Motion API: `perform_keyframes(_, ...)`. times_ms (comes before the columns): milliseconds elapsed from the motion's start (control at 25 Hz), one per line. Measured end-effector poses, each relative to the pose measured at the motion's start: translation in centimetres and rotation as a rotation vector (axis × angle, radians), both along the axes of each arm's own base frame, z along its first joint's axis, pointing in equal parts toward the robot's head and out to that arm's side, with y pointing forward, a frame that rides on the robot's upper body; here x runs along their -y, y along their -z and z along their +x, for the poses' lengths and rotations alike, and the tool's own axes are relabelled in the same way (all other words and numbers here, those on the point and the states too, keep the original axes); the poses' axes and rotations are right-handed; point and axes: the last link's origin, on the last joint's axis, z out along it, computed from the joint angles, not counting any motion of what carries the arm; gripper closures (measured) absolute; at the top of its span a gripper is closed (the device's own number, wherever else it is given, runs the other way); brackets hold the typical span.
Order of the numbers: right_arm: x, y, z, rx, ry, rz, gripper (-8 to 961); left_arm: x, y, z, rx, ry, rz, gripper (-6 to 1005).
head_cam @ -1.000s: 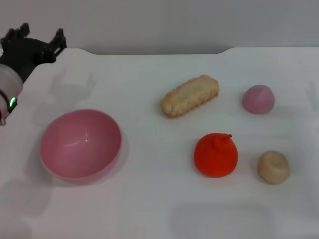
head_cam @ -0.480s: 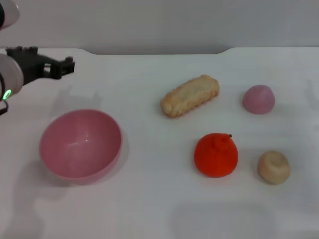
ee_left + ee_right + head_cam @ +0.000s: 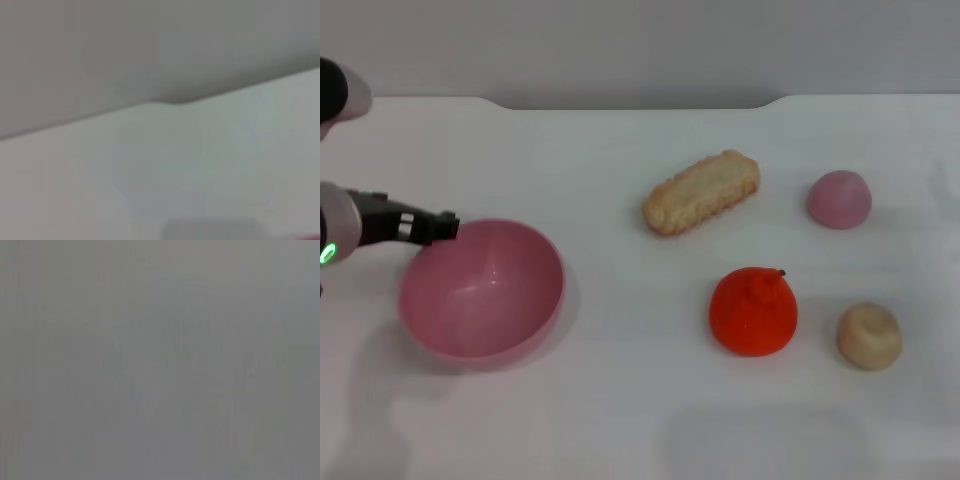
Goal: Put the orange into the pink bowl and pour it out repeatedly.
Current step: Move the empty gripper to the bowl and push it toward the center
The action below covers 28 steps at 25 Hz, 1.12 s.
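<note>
Orange (image 3: pixel 753 311): set on the white table (image 3: pixel 620 400), right of centre in the head view, upright with its dark stem at the upper right; nothing grips it
Pink bowl (image 3: pixel 482 290): set upright on the table at the left, mouth up, nothing seen inside; well apart from the orange
Left gripper (image 3: pixel 438 228): reached in from the left edge of the head view, its dark tip over or at the far left rim of the pink bowl; contact cannot be judged; the jaws are apart
Left arm: a pale segment with a green light is seen at the left edge, a dark rounded part above it
Right gripper: not seen in any view; the right wrist view is filled by a plain grey field
Biscuit (image 3: pixel 701 192): long, tan, ridged, laid at a slant behind the orange, apart from it
Mauve dome (image 3: pixel 839 199): small, solid, placed at the far right, behind the tan lump
Tan lump (image 3: pixel 869 335): small, dimpled on top, placed just beside the orange on its right, not touching
Table surface: smooth, white, with soft shadows cast under each object; its far edge is stepped, with a notch near the middle
Room: a plain grey wall (image 3: pixel 640 45) is seen behind the table; the same table edge and wall are shown in the left wrist view
</note>
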Motion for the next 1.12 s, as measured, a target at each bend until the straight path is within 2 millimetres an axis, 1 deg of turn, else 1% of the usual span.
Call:
perform_keyframes(200,-0.1,0.1,-0.1,0.005,-0.006,-0.005,162,0.6,0.5,-0.6,-0.007,-0.045,-0.037,233)
perform_keyframes(600,-0.2,0.1,-0.3,0.008,-0.011,-0.007,162,1.0,1.6,-1.8,-0.02,-0.125,-0.092,239)
perform_keyframes(1120,-0.2,0.1,-0.4,0.008,-0.016,-0.005,163,0.9,2.5,-2.4,-0.031,-0.173,-0.131,247)
